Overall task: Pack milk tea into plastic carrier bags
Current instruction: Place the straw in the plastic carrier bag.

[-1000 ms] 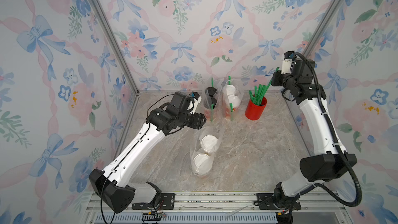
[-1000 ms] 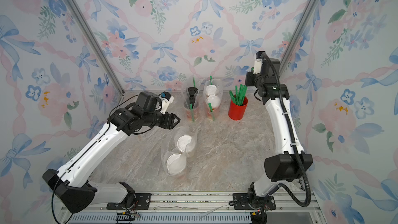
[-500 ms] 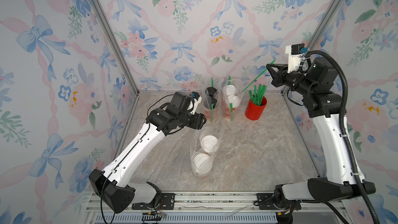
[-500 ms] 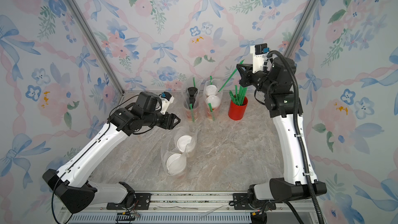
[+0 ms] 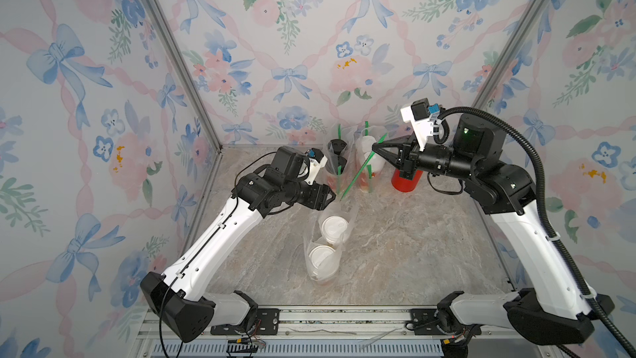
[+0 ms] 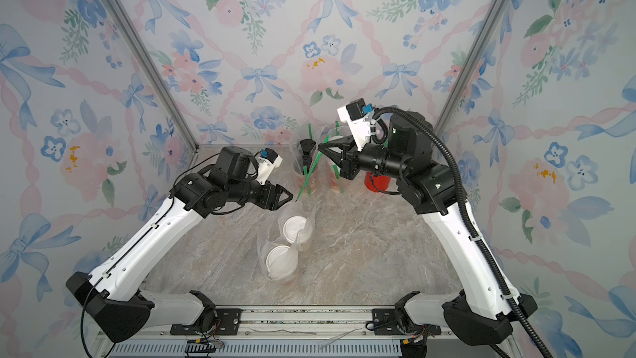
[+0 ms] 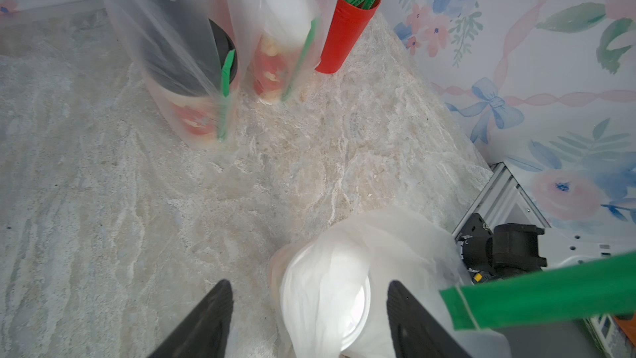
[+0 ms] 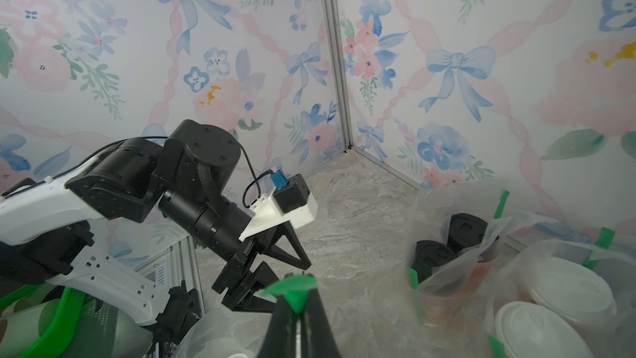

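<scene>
Robot test booth, staged cell rather than real shop. Floral bow-print wall panels [image 5: 309, 46] on three sides beyond jaws, joined by bare aluminium posts [image 5: 171, 46]. Marble-look tabletop [image 5: 395, 253] beneath jaws. Left arm base [image 5: 182, 318] and right arm base [image 5: 547, 322] bolted to slotted aluminium rail [image 5: 327, 318], well behind jaws. Loose wiring [image 5: 241, 341] exposed there.

From here I count three clear plastic bags [image 5: 309, 247], two black-lidded cups [image 5: 338, 147], four white-lidded cups [image 5: 333, 227], one red cup of green straws [image 5: 407, 185], one separate green straw [image 5: 360, 170], and two robot arms [image 5: 220, 239].
</scene>
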Motion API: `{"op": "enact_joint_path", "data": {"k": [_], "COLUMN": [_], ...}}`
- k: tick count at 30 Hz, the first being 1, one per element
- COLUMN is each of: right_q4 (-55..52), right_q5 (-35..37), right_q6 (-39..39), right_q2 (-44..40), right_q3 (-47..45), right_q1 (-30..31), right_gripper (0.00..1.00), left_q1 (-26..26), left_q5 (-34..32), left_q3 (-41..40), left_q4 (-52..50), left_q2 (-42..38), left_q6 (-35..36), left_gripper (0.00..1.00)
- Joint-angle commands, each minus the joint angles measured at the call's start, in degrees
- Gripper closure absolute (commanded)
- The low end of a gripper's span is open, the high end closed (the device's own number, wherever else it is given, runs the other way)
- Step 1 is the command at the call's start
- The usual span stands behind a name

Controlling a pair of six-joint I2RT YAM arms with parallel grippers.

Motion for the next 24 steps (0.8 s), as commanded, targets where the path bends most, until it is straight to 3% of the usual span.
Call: {"op": "enact_joint_path", "data": {"k": [1,6,12,15,18,24], "right_q4": [-2.7,-3.7,-1.9,0.3,3.0,8.3], "right_q5": [0.3,2.4,2.7,4.2,6.4,10.5], "right_q6": [1.1,0.6,1.4,1.6,2.3,2.2], "right_q2": [-1.6,-1.0,0.0,0.5,0.8,2.0], "right_q3": [-2.1,-3.9,-6.5,-8.4,-10.1,-12.4], "right_q1": [2.1,3.8,4.1,4.4,4.8,6.2], "right_gripper": [0.94,0.94,0.94,0.94,0.94,0.93], "left_q1": [0.3,0.2,-0.3,-0.6,-0.9,-1.0], "left_q5": [3.5,6.1,3.5,-0.1,-0.6,-0.9], "left_q3": [-1.3,-4.5,-5.7,-5.0,-3.2,-0.9], "left_q4": [-0.1,-0.3,-0.1,-0.1,0.0,2.1], "left_q2": [-3.9,-4.6,-1.5,0.8,2.9,5.2], "left_q6": [4.8,8.5,10.1,9.8,9.4,7.0], "left_gripper": [0.23,0.20,0.23,0.29,0.40,0.82]}}
